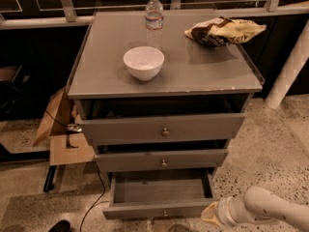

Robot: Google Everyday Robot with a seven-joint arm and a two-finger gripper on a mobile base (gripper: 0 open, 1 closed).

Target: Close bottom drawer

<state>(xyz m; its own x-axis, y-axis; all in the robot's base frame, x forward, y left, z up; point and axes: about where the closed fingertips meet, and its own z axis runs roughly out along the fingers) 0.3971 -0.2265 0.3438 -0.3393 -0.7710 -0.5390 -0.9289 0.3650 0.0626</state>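
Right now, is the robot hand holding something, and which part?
It cannot be told for sure. The gripper sits low at the right end of the open bottom drawer front, with nothing seen in it; the knob is untouched.

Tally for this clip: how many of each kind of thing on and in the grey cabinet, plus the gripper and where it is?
Drawers: 3 (top drawer, middle drawer, bottom drawer, pulled out farthest)
Bowl: 1
Water bottle: 1
Snack bag: 1
Gripper: 1, low by the bottom drawer's right front corner
Total: 7
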